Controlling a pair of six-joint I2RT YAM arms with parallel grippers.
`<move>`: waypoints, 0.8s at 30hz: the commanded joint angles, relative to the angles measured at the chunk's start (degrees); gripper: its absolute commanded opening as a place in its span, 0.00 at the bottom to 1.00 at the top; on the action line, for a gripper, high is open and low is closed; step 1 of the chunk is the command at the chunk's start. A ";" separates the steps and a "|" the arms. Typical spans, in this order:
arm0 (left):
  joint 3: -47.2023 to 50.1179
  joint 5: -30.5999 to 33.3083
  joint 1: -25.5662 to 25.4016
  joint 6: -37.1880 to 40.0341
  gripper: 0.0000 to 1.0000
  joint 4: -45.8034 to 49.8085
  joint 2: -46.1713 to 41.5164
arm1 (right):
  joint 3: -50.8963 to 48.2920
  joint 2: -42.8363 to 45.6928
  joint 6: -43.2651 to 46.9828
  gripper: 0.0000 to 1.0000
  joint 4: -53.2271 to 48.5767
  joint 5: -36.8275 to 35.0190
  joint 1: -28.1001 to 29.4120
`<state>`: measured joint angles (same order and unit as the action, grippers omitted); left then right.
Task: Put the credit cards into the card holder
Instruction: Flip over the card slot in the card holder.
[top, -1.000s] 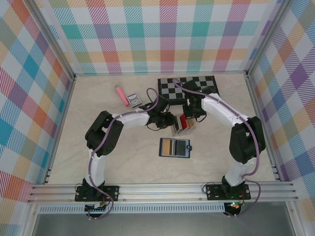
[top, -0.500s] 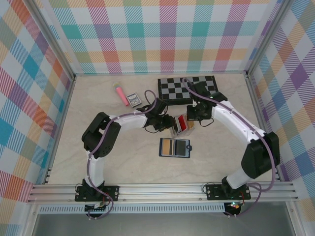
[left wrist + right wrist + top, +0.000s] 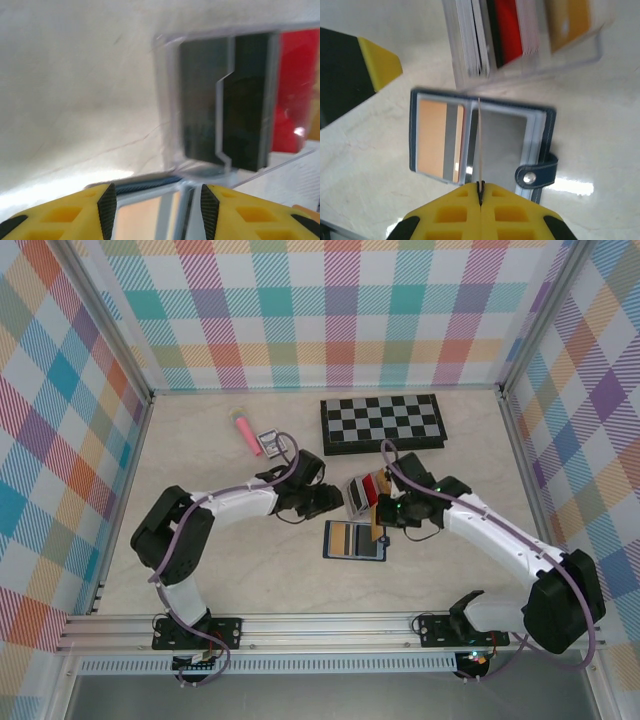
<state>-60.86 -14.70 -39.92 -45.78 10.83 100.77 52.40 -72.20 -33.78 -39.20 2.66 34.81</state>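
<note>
Top external view, nearest item: card holder [image 3: 365, 544], navy, lying open and flat on the table near centre, snap tab [image 3: 535, 175] to its right. An orange card [image 3: 432, 137] sits in its left pocket; the grey right pocket shows no card.

Right gripper [image 3: 383, 518]: over the holder's right half, jaws pressed together on a held card [image 3: 479, 145], seen edge-on above the fold in the right wrist view.

Left gripper [image 3: 338, 502]: just left of the card stand [image 3: 356, 490], jaws apart with nothing between them, the holder's far edge beneath the fingertips [image 3: 106, 202].

Card stand: clear, just beyond the holder, containing white cards [image 3: 467, 35], a dark card [image 3: 245, 100], a red card [image 3: 509, 25] and a yellow-orange card [image 3: 568, 20].

Far left: small printed box [image 3: 270, 442], pink tube [image 3: 243, 430].

Far centre: chessboard [image 3: 380, 423].
</note>
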 commanded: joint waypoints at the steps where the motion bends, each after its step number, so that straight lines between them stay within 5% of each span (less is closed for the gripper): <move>1: 3.13 0.27 -1.22 -0.40 0.49 0.98 -1.81 | -1.78 -0.58 -4.29 0.03 3.50 -0.41 2.31; 10: 5.58 0.55 -4.16 -1.08 0.46 -0.01 -0.38 | -2.84 -3.32 -5.20 0.03 -1.38 -10.44 3.25; 24: 6.04 1.52 -4.62 -0.75 0.40 1.04 1.29 | -4.72 -5.21 -6.26 0.04 0.70 -11.79 3.17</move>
<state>-55.53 -13.89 -43.86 -46.68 10.59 100.77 48.45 -76.51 -38.83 -38.41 -7.16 37.76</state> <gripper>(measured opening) 0.399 0.054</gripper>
